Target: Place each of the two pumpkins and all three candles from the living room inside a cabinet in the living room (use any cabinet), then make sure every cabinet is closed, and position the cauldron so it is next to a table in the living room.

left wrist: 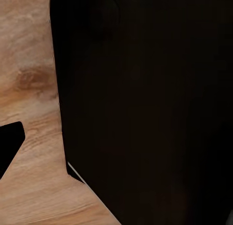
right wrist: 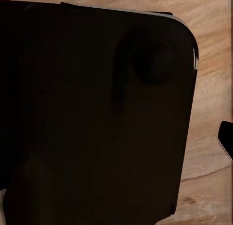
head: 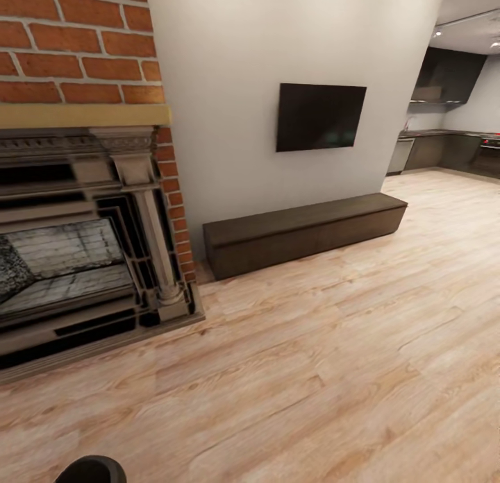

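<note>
The cabinet (head: 305, 233), a long low dark brown unit, stands on the floor against the white wall under the black TV, and its flat fronts look closed. The pumpkins, the candles and the cauldron are out of view. In both wrist views a large dark part of the robot's own body (left wrist: 145, 108) (right wrist: 97, 118) blocks most of the picture, with pale wood floor (left wrist: 29, 79) beside it. A small black piece sits at the picture edge in each wrist view, and the fingers cannot be made out.
A brick fireplace (head: 76, 226) with a stone surround juts out at the left, close to the cabinet's left end. Wood floor (head: 333, 372) stretches ahead. A dark kitchen (head: 451, 143) lies at the far right. A black rounded shape (head: 90, 470) pokes in at the bottom edge.
</note>
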Controlling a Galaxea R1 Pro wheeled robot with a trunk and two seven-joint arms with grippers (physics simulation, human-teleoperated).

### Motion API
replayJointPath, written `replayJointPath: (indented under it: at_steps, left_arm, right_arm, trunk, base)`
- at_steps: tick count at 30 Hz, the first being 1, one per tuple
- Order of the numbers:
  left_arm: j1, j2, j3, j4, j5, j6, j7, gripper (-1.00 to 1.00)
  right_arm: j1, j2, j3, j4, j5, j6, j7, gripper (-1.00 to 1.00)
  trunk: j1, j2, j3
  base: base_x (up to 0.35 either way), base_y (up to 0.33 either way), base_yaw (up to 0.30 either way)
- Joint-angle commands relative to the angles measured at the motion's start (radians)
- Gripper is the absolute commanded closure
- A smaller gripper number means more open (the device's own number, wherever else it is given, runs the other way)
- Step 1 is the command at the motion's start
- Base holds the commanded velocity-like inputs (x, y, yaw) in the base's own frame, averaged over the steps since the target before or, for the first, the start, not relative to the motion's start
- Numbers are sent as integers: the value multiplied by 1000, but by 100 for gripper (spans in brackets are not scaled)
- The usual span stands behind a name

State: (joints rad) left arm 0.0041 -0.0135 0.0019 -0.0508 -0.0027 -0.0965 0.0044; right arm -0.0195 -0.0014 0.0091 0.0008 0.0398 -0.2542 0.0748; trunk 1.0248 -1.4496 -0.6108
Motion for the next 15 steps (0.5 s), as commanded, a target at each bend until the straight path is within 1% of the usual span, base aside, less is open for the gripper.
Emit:
replayJointPath:
  at_steps: [1,6,10,12,15]
  left_arm:
    - [0,0,0,-1,0,-2,0,-100]
    - [0,0,0,-1,0,-2,1,-100]
    - [0,0,0,-1,0,-2,1,-100]
    - [0,-1,0,-1,0,-2,1,-100]
    - [0,-1,0,-1,-1,-2,1,-100]
  right_arm:
    - [0,0,0,1,4,-3,1,-100]
    - [0,0,0,1,4,-3,1,-100]
    - [0,0,0,1,4,-3,1,-100]
    - [0,0,0,1,3,-3,1,-100]
    - [0,0,0,1,3,-3,2,-100]
  trunk:
    - [0,0,-1]
    - [0,0,-1]
    - [0,0,-1]
    - [0,0,-1]
    - [0,0,-1]
  base:
    - [155,-109,-1]
    - [187,-168,0]
    - [257,-155,-6]
    - [287,-145,-127]
    - [282,-189,-210]
